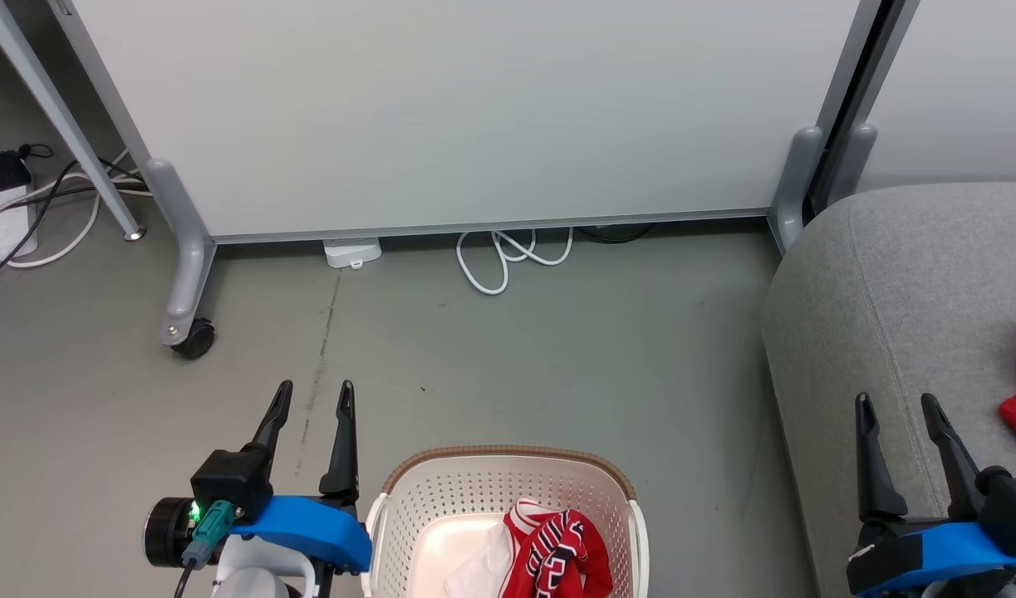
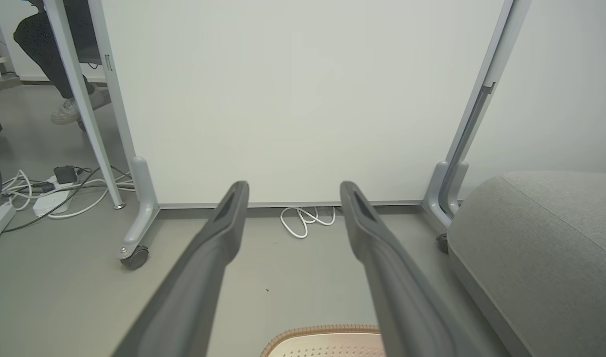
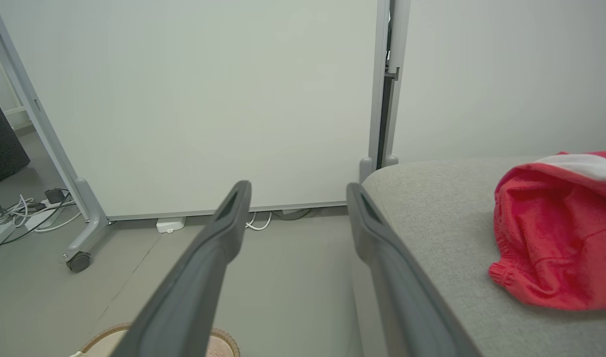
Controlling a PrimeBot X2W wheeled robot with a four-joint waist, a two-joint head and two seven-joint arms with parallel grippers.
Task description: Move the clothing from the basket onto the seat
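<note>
The basket sits on the floor at the bottom middle of the head view, brown-edged rim facing away from the robot. A red jersey lies crumpled in its right half, with a white piece just beside it on the left. Both are cut off by the lower edge of the picture, so how far the heap reaches toward the robot cannot be told. What shows of the jersey runs roughly front to back in the basket.

The left claw stands with its two fingers spread apart and nothing between them, just beside the basket's left wall. Its tips point forward, past the far rim. The jersey lies to its right and back toward the robot, lower than the fingertips.

The right claw is also spread and empty, held above the near edge of the seat and well apart from the basket. One red garment with a white band lies on the seat to that claw's right.

The left arm looks the nearer one to what remains in the basket. A pick would probably call for that claw to draw back, swing right over the rim and tip down into the basket — the fingers now aim at the floor beyond it. The seat lies on the far side of the basket from the left arm — a long carry across.
</note>
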